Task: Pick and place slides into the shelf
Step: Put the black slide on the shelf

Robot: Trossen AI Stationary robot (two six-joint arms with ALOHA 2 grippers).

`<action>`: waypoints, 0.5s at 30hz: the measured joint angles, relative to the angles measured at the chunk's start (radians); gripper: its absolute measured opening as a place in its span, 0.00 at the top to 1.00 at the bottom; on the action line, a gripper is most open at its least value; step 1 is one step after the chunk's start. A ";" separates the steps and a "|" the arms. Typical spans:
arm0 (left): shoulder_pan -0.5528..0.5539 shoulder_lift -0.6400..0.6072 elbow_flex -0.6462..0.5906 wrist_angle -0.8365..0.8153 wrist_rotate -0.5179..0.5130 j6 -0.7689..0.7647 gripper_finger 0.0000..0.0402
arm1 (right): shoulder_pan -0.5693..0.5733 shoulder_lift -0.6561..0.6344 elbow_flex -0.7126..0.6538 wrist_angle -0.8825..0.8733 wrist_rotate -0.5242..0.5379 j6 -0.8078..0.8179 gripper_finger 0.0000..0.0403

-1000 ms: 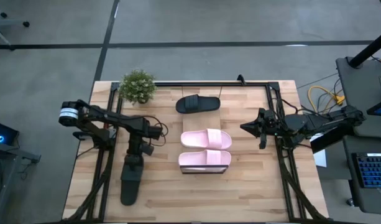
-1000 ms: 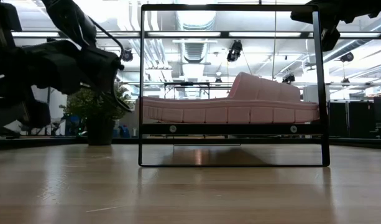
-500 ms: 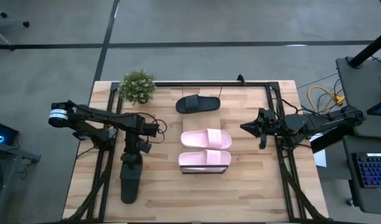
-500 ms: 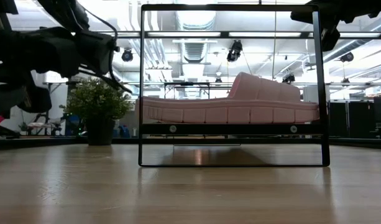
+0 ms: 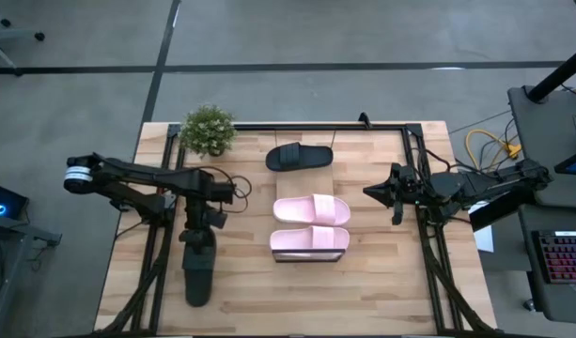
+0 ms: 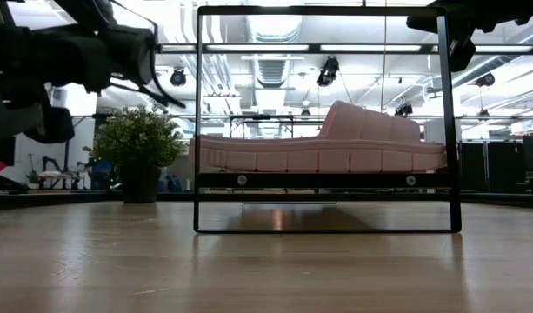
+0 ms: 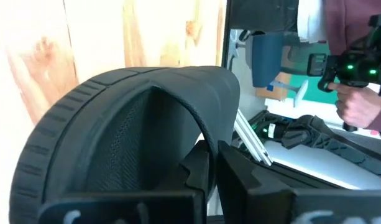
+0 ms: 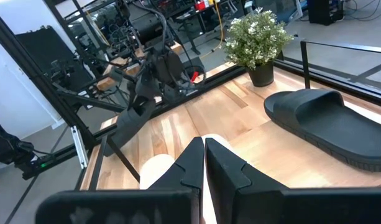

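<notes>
My left gripper (image 5: 202, 228) is shut on a black slide (image 5: 198, 272) over the table's left half; the left wrist view shows its arched strap (image 7: 146, 87) and ribbed footbed. Two pale pink slides (image 5: 311, 211) (image 5: 309, 241) lie side by side, soles down, on the light-wood shelf (image 5: 306, 180). A second black slide (image 5: 298, 157) lies on the shelf's far end. In the low view a pink slide (image 6: 336, 143) sits on the shelf board inside the dark frame (image 6: 196, 122). My right gripper (image 5: 367, 192) hangs shut, right of the shelf, holding nothing. My left gripper pinches the black slide's strap at one side edge (image 7: 206, 134) between its two fingers (image 7: 237, 174). The fingers slant down from above. The slide reaches from the fingers toward the table's near edge, and the low view shows nothing of it resting on the table.
A potted plant (image 5: 209, 130) stands at the far left corner. Dark frame rails (image 5: 156, 244) run along both sides of the table. A person's hand (image 7: 358, 106) shows beyond the table in the left wrist view. Bare wood lies between the held slide and the shelf.
My left gripper has risen with the black slide, still shut on its strap. The slide has come up with it.
</notes>
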 joint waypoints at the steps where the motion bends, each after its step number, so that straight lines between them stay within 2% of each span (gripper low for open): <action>1: 0.000 -0.008 0.007 0.001 -0.006 -0.002 1.00 | 0.000 0.000 0.000 0.000 0.000 0.000 0.98; 15: 0.000 -0.127 0.127 0.052 -0.142 -0.138 1.00 | 0.000 0.000 0.000 0.001 0.000 0.001 0.98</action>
